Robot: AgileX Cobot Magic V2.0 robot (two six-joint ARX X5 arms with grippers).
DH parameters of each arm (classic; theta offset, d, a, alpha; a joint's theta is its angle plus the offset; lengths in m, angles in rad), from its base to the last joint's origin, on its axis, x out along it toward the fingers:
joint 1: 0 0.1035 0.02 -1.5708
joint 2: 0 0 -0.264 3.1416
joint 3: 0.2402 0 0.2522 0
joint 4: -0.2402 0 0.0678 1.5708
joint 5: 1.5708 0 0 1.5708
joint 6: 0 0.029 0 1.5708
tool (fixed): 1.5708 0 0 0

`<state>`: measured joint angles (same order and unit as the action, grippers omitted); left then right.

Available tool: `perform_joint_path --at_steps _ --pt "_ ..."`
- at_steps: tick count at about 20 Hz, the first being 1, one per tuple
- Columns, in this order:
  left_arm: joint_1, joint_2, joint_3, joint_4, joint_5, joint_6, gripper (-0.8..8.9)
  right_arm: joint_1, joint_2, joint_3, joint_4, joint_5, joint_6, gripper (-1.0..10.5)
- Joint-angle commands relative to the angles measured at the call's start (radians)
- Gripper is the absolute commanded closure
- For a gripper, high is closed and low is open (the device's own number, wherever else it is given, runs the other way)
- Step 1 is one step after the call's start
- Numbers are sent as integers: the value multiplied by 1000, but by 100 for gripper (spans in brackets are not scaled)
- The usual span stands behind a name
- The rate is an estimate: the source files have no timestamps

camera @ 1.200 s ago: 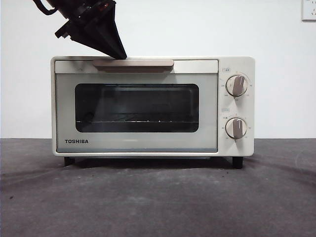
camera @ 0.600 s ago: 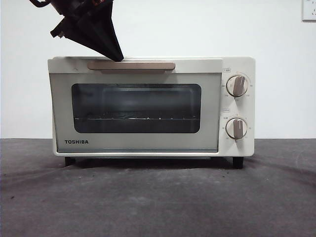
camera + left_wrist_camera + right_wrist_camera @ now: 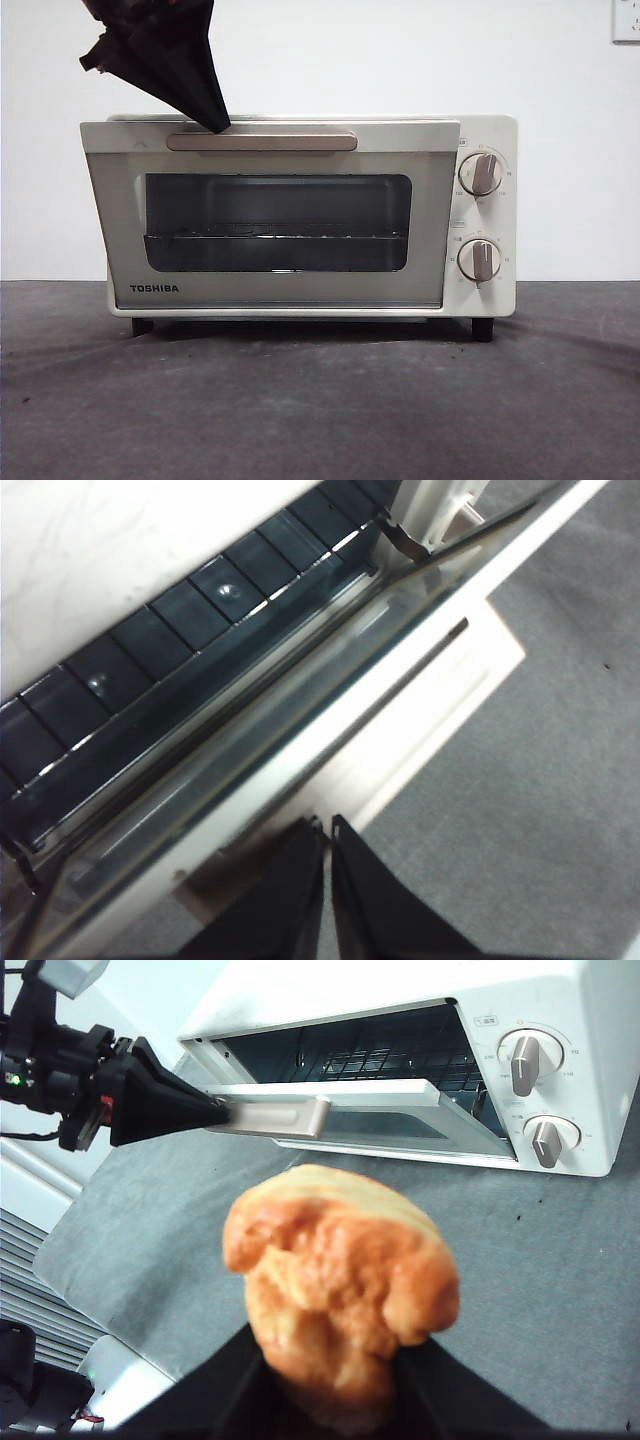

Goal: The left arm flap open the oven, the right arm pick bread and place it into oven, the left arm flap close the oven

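The cream TOSHIBA oven (image 3: 484, 300) stands mid-table, and its door (image 3: 270, 292) is tilted partly open at the top. My left gripper (image 3: 214, 124) comes down from the upper left. Its jaws are shut and its tip rests at the left end of the beige handle (image 3: 280, 142). In the left wrist view the left gripper (image 3: 326, 822) sits against the handle (image 3: 420, 730), with the door's top edge just beyond. My right gripper (image 3: 330, 1400) is shut on the golden bread (image 3: 340, 1280), held above the table in front of the oven (image 3: 400, 990). The bread hides its fingertips.
A wire rack (image 3: 275, 236) shows through the dark door window. Two round knobs (image 3: 480, 174) sit on the oven's right panel. Grey cloth (image 3: 320, 400) covers the table in front of the oven. A white wall stands behind it.
The oven door has swung outward at the top, from shut to partly open. My left gripper has moved left and toward the camera with the handle.
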<state>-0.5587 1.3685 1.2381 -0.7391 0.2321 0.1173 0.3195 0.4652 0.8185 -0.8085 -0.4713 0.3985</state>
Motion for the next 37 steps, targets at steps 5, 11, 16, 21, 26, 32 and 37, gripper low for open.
perform_joint_path --at_steps 5,11,16,21,26,32,37 --pt "-40 3 -35 27 -5 -19 798 3 1 16 15 -3 10 836" --pt "-59 3 -150 95 -35 -45 798 3 1 16 14 -3 9 836" --pt "-63 -54 -151 158 -10 -60 798 3 1 16 14 0 9 836" --pt "-29 -91 -151 443 -56 -135 798 3 1 16 14 0 8 836" --pt "-2 -37 -151 458 -56 -133 798 3 1 16 14 0 9 836" --pt "13 -5 -151 507 -53 -137 798 3 1 16 7 0 9 836" --pt "16 16 -151 496 -56 -137 798 3 1 16 4 0 9 836"
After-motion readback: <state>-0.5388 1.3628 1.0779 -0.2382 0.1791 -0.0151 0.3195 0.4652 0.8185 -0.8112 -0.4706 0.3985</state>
